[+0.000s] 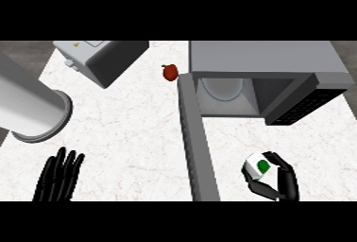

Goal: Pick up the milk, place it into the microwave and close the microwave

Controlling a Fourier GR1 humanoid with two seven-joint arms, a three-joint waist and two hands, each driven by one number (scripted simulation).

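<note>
Milk, in a small white carton with a green mark point(259, 167), sits at the lower right of the frame, pinched between the thumb and curled fingers of the black right hand point(279, 182). It looks light and boxy, its thin walls likely to dent, so the flat opposite sides seem the best hold. Up and left of it stands the grey microwave point(268, 59), cavity exposed, its open door point(197, 142) running down mid-frame. At lower left, the left hand point(59, 177) rests with fingers straight.
</note>
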